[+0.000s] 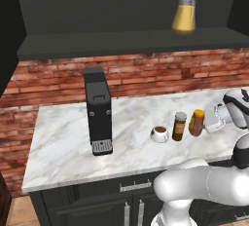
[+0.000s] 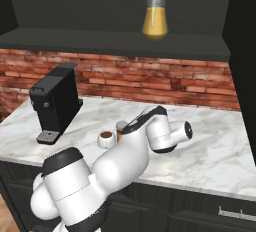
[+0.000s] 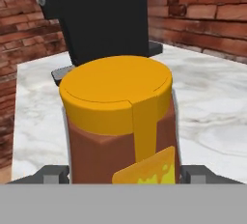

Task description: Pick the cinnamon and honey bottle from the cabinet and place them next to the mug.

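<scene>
Honey bottle [image 1: 196,122] upright on counter, cap up, just beside cinnamon [image 1: 179,126]; pincer [image 1: 206,124] clasps it.

Glossy white robot arm [image 2: 125,161] with dark joints

Its rounded, bulbous white segments were capped by black bands (one cap a flat dark disc), and grey fingertips [image 3: 53,174] showed below.

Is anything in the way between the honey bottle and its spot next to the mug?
No. The honey bottle already stands on the counter right beside the cinnamon, which stands beside the mug. The gripper is at the honey bottle, with nothing between them.
</scene>
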